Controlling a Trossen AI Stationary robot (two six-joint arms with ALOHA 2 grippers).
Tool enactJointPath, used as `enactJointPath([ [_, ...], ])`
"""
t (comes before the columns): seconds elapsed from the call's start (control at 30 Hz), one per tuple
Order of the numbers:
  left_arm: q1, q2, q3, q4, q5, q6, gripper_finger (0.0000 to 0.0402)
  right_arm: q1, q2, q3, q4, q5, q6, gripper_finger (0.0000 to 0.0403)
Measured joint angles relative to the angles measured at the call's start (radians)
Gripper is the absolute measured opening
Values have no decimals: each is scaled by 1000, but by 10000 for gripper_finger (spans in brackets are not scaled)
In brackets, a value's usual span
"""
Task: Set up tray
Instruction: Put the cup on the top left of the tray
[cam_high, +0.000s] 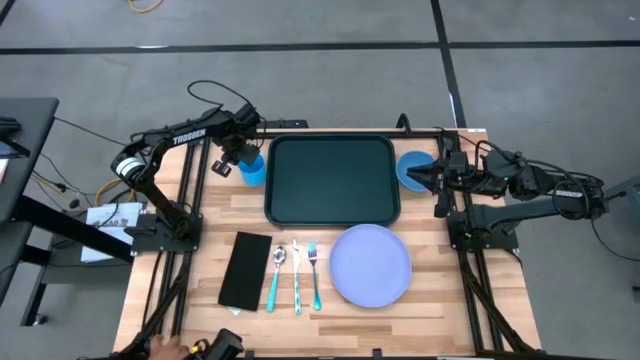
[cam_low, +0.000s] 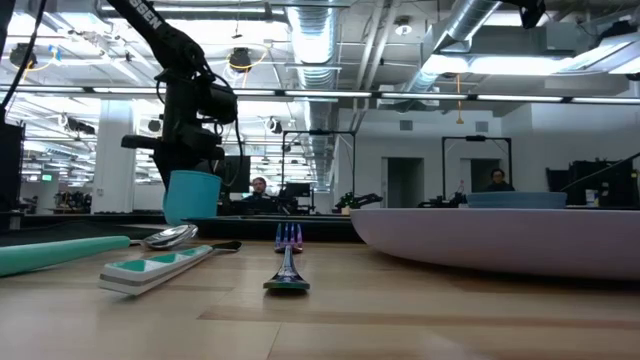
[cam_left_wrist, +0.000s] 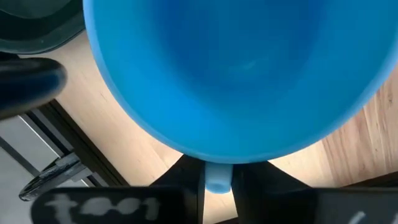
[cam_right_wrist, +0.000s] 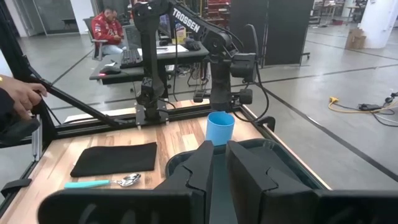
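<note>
Smooth dark plastic tray (cam_high: 332, 180) with rounded corners sits on the wood-plank desk (cam_high: 430, 320). Left hand (cam_left_wrist: 217, 180) pinches the glossy blue cup's handle, arm reads TROSSEN. Right hand (cam_right_wrist: 216, 163) is clenched over the blue bowl (cam_high: 411, 166); it's not gripping.

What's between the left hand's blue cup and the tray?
Nothing visible. The left hand is at the blue cup, which stands just off the left rim of the tray; only bare wood separates them, and the tray's inside is empty.

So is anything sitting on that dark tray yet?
No, the tray is bare; the plate and cutlery lie on the table beside it.
</note>
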Motion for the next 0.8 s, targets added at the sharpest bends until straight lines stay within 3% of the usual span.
enactJointPath([
  [0.23, 0, -2, 35, -14, -7, -31, 50, 0, 0, 0, 0, 0, 0, 38],
  [0.37, 0, -2, 97, -63, -25, -46, 34, 0, 0, 0, 0, 0, 0, 38],
  [0.57, 0, -3, 208, -140, -83, -45, 40, 0, 0, 0, 0, 0, -1, 38],
  [0.8, -13, -5, 273, -29, -77, 39, 40, 0, 0, 0, -1, 0, -1, 38],
])
